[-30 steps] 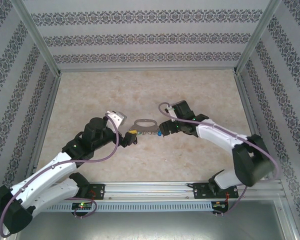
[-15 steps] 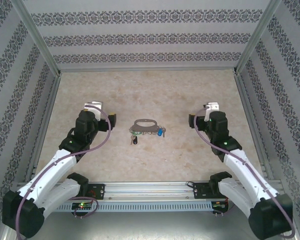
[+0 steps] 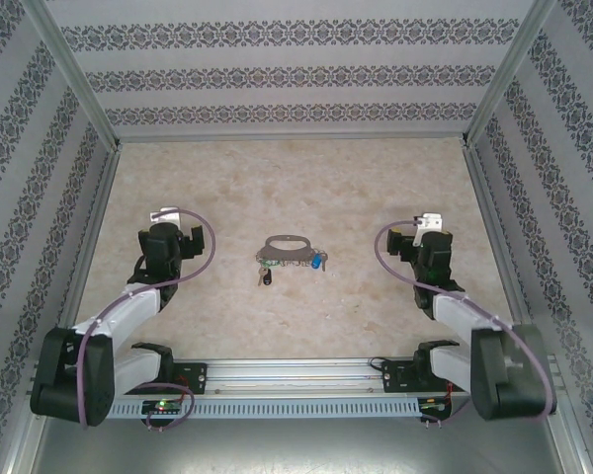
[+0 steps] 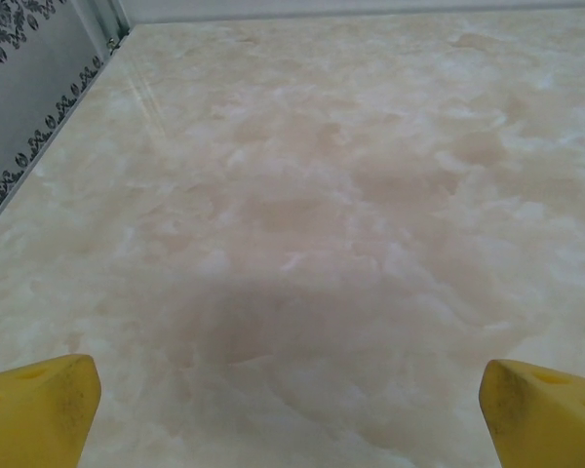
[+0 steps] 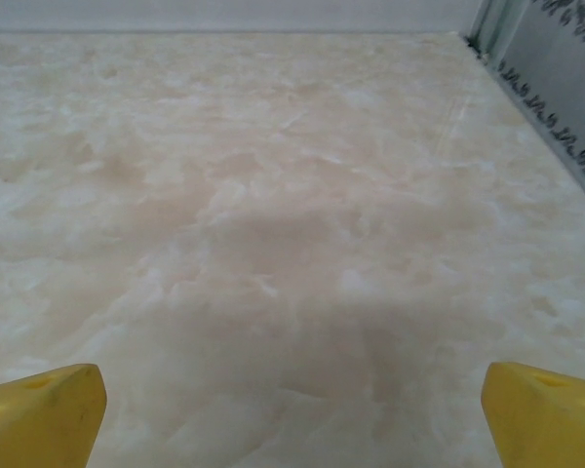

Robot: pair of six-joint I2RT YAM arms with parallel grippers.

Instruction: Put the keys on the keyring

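As left claw (image 4: 291, 409) and right claw (image 5: 292, 409) gape, keyring (image 3: 287, 247) between, keys (image 3: 318, 262) alongside

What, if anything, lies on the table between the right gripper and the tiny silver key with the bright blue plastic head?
Nothing visible does. Bare beige marbled tabletop runs from the right gripper to the blue-headed silver key, which lies by the right end of the flat grey metal oblong keyring.

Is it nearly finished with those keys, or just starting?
Looks about done: the blue key lies at the right end of the keyring, seemingly hanging from it, though too small to confirm. Nothing is in hand: the left gripper and right gripper are open and empty, apart from it. Little seems left.
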